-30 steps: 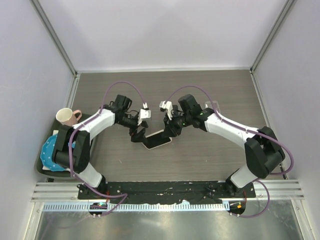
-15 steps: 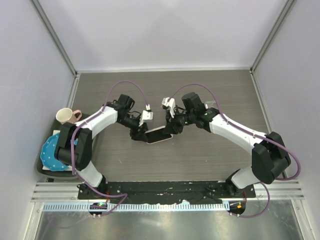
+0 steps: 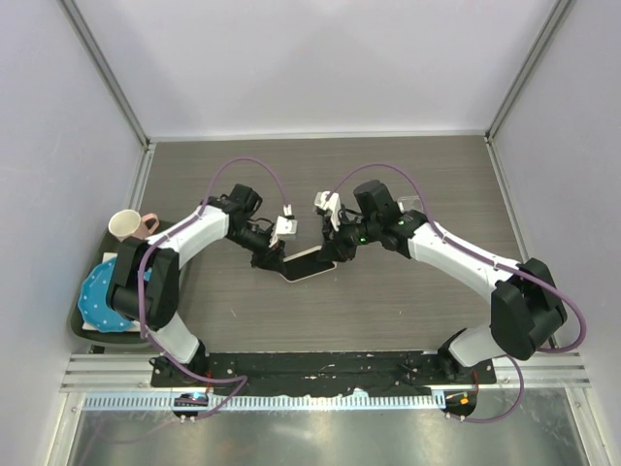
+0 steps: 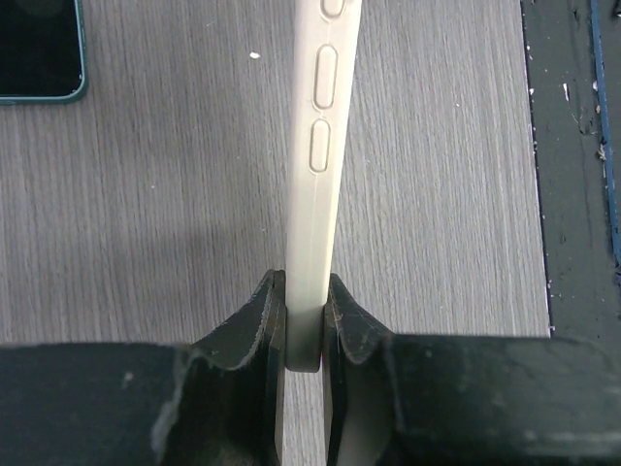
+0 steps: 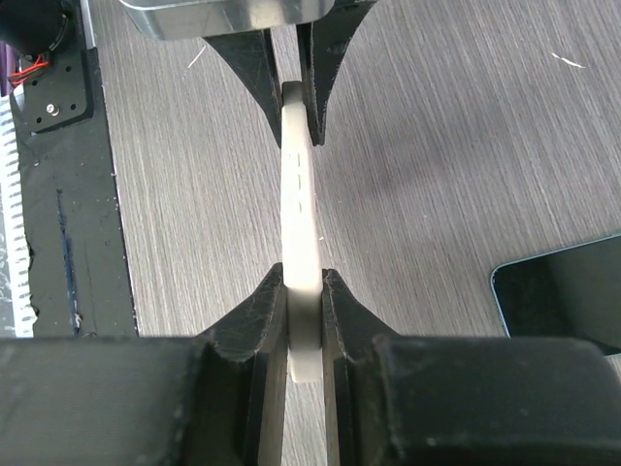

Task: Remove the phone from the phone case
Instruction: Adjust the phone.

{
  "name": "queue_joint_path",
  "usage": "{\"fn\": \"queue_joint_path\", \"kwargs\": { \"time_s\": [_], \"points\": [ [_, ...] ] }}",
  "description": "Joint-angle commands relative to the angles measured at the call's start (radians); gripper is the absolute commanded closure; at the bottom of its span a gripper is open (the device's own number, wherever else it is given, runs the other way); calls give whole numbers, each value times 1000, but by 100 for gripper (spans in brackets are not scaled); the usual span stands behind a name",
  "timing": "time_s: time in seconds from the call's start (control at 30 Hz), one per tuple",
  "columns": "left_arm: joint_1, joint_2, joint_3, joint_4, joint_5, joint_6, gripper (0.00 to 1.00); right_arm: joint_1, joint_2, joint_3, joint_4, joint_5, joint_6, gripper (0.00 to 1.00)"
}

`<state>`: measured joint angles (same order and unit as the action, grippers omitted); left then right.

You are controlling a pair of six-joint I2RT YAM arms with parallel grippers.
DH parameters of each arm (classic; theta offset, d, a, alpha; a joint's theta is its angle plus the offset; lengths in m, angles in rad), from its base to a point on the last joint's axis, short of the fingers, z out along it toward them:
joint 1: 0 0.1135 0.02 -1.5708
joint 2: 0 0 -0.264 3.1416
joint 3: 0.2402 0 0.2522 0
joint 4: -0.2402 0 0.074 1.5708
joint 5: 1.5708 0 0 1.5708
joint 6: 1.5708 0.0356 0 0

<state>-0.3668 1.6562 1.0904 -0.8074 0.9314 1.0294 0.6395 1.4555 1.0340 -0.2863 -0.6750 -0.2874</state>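
Closing from the wide spread of a second before, the left claw (image 4: 306,291) pinched one end of the cream phone case (image 4: 325,126), and the right claw (image 5: 303,282) stayed clamped on the other end. The case was held on edge between them. Beyond it a dark phone (image 5: 563,301) lay flat on the grey wood-grain table (image 3: 388,311), with pale walls (image 3: 310,58) behind.

A lab cell: white enclosure walls (image 3: 310,68), aluminium mounting rail (image 3: 107,370).
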Motion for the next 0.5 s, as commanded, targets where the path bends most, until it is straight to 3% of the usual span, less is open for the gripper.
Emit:
{"fn": "queue_joint_path", "kwargs": {
  "time_s": [0.0, 0.17, 0.33, 0.47],
  "points": [
    [-4, -22, 52, -30, 23, 0, 100, -3, -35, 47, -5, -89, -30, 88],
    [-3, -99, 55, -36, 17, 4, 100, -3, -40, 47, -50, -135, -91, 58],
    [-4, -157, 55, -41, 33, 1, 100, -3, -23, 49, -109, -185, -130, 48],
    [-3, -185, 60, -62, 58, 18, 100, -4, 2, 55, -120, -228, -128, 47]
  ]
}}
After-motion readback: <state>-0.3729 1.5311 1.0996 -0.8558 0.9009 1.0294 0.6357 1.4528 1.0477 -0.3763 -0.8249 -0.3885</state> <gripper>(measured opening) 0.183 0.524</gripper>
